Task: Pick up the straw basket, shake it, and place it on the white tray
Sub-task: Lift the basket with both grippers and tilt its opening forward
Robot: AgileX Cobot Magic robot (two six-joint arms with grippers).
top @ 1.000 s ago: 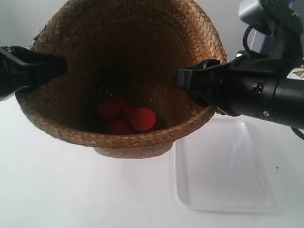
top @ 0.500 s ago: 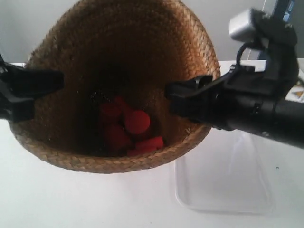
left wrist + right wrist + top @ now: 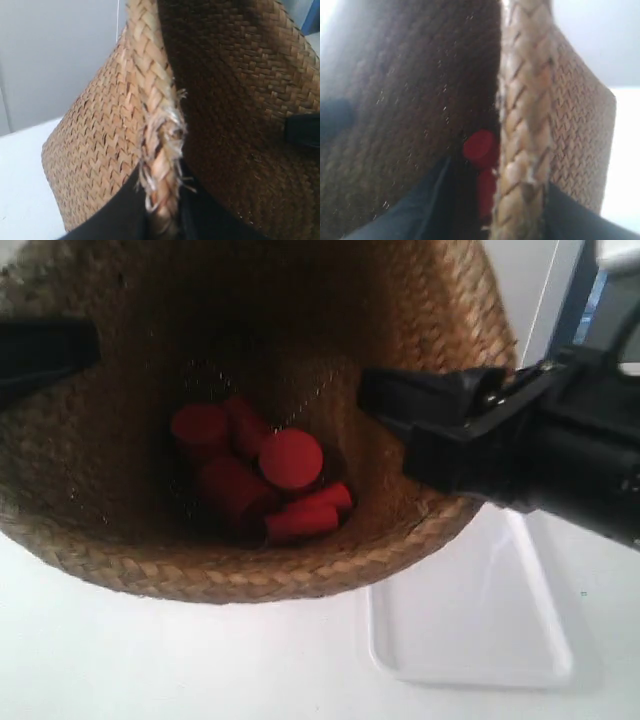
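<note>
The straw basket (image 3: pixel 250 575) hangs in the air, tipped with its opening toward the exterior camera, above and partly over the white tray (image 3: pixel 470 625). Black grippers hold it from both sides: one at the exterior view's left (image 3: pixel 60 350), one at the exterior view's right (image 3: pixel 400 405). In the left wrist view my left gripper (image 3: pixel 162 212) is shut on the braided rim of the basket (image 3: pixel 100 145). My right gripper (image 3: pixel 520 205) is shut on the opposite rim of the basket (image 3: pixel 575 115). Several red cylinders (image 3: pixel 290 460) lie in the dark bottom.
Two red cylinders show just inside the rim in the right wrist view. The white tabletop (image 3: pixel 150 660) spreads below the basket. A blue post (image 3: pixel 580 300) stands at the back right.
The basket has come up and closer to the exterior camera, filling more of the view. The red cylinders have shifted and spread inside it. Both grippers keep their hold on the rim.
</note>
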